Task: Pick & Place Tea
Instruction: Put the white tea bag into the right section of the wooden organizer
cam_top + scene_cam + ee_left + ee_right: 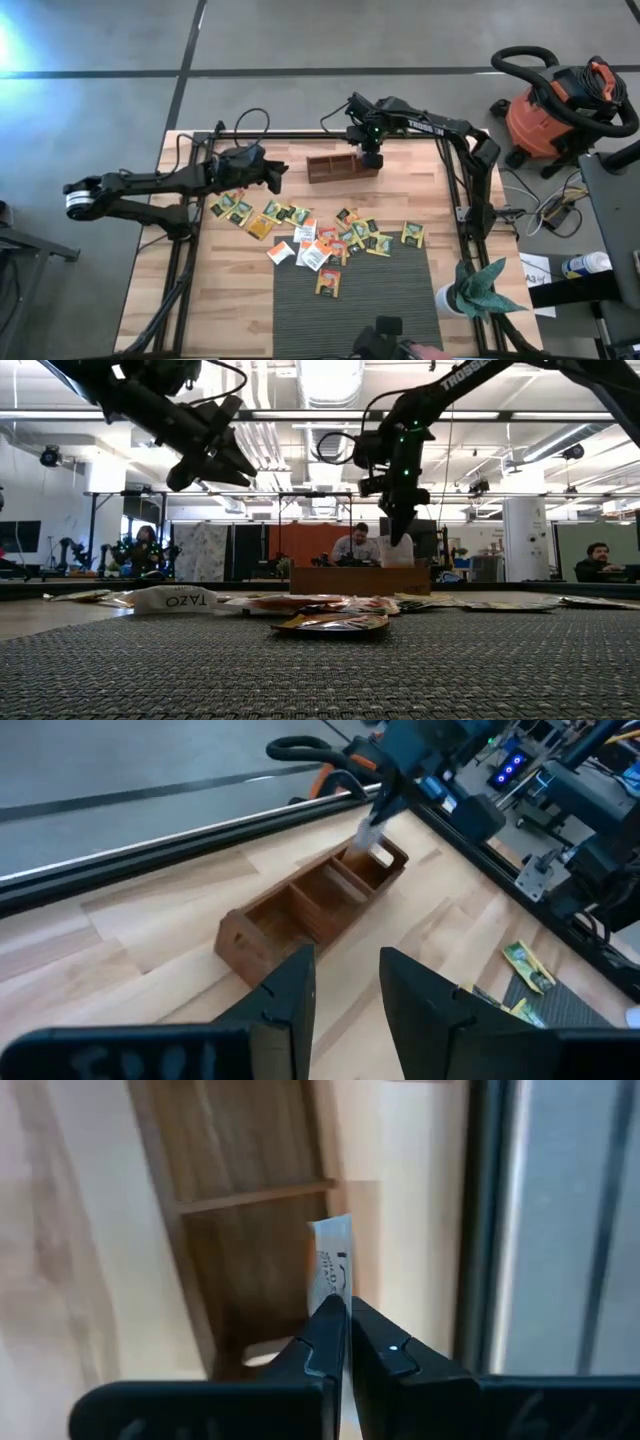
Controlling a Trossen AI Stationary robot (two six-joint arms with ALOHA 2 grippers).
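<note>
The right gripper (347,1320), upper centre of the high view, pinches 1 white tea sachet (333,1265) above the wooden tray (340,166). The left gripper (345,985), centre-left, hangs empty, fingers apart. Other sachets (320,240) lie scattered mid-table.

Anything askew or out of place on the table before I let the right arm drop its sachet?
Nothing stands out. The right gripper holds a white sachet edge-on over the tray's end compartment; the loose sachets lie scattered flat, as expected.
</note>
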